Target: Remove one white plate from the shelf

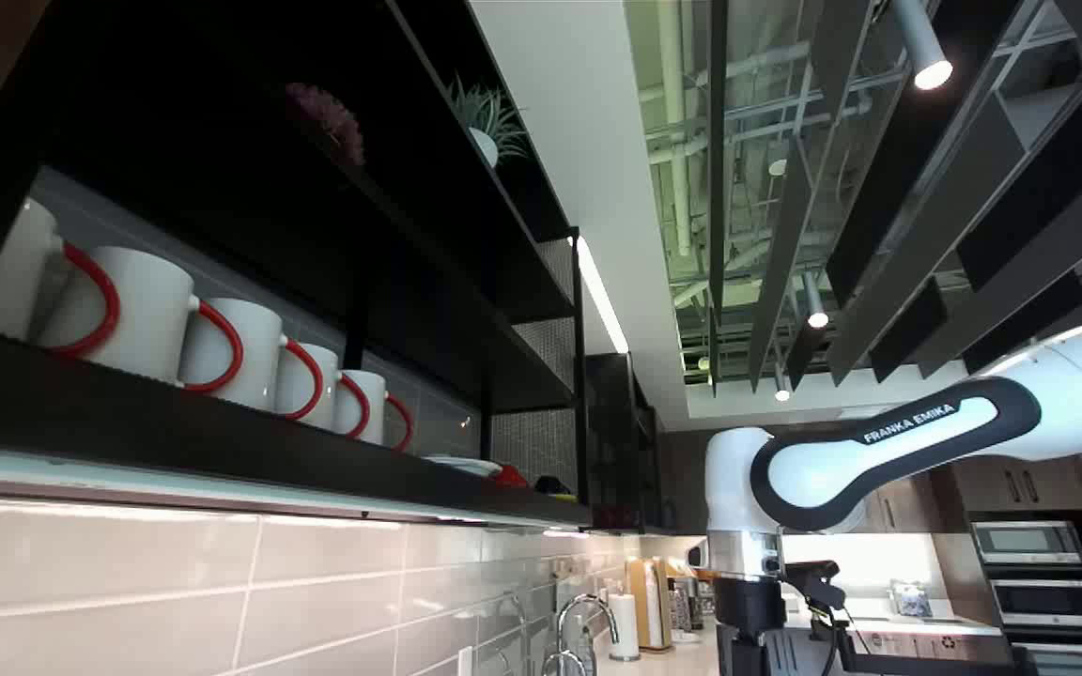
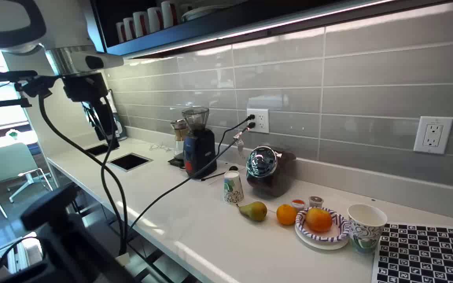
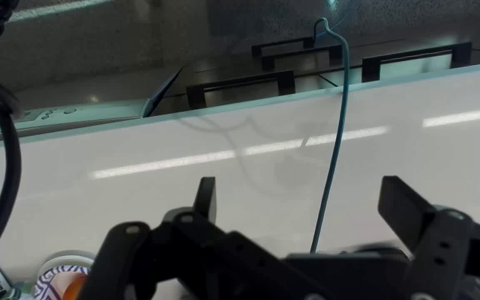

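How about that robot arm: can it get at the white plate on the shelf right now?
Probably not without moving first: the open gripper hangs lower than the shelf, pointing down at the counter. The shelf's front looks open by the white plate, so after rising and turning it might well reach in.

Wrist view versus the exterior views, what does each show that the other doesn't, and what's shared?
Only the wrist view clearly shows the gap between the fingers of the open gripper. Only the exterior views show the shelf, its red-handled mugs and at least one white plate. Shared by the wrist view and an exterior view: the white counter and patterned bowl.
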Robot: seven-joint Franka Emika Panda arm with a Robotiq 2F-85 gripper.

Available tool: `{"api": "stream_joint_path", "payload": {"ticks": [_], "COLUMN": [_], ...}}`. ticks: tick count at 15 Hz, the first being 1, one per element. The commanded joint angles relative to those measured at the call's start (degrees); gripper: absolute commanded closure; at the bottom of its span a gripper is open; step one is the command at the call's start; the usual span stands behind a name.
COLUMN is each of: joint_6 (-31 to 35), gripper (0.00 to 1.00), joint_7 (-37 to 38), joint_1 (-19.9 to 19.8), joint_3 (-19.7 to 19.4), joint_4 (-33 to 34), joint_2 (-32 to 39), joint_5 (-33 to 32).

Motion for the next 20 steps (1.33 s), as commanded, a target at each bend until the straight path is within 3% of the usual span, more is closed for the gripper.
{"api": "stream_joint_path", "payload": {"ticks": [1, 5, 8, 14, 20], "joint_6": [-0.1, -0.1, 0.6, 0.3, 7.0], "gripper": [0.00, 0.00, 0.00, 0.00, 0.00], "joint_7": [-0.1, -0.1, 5.5, 15.3, 23.2], "joint_1": [-0.1, -0.1, -1.1, -1.7, -3.3], "joint_3": [0.1, 0.1, -0.8, -0.5, 0.9], "joint_4": [0.1, 0.1, 4.8, 19.6, 34.2], "joint_2": [0.0, 0.0, 0.6, 3.9, 9.0], "joint_5": [0.1, 0.1, 4.3, 12.6, 12.7]}}
